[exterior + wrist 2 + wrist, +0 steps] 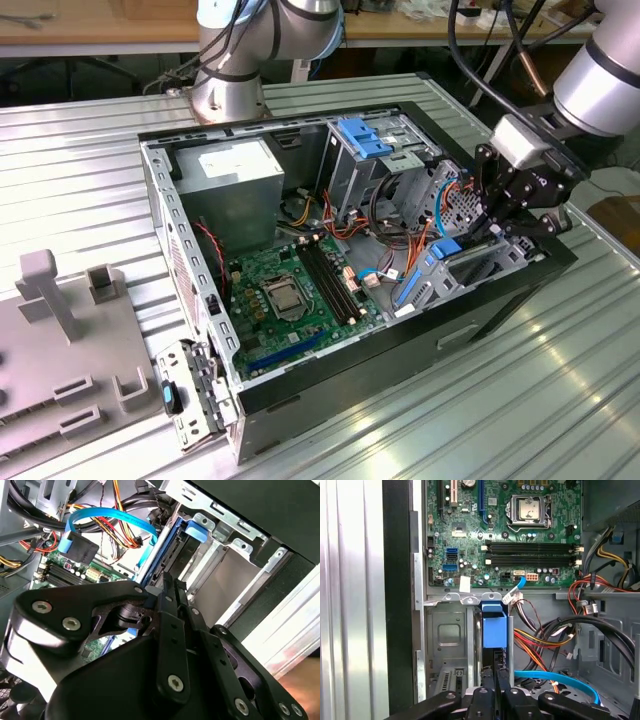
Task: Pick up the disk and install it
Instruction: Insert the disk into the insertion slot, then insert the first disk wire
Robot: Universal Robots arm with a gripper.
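At the exterior view's right, the gripper [490, 232], fingers [491, 680] pinched narrow with nothing visibly between, meets the edge-on disk [494, 627] in its drive bay [447, 635], seemingly to seat it.

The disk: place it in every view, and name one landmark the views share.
Exterior view: the disk stands on edge in the bay at the case's end on the exterior view's right, beside the pincer.
Second wrist view: edge-on just beyond the pincer, blue rail against the grey bay.
First wrist view: edge-on inside the bay, blue end showing.
Shared landmark: the green circuit board.
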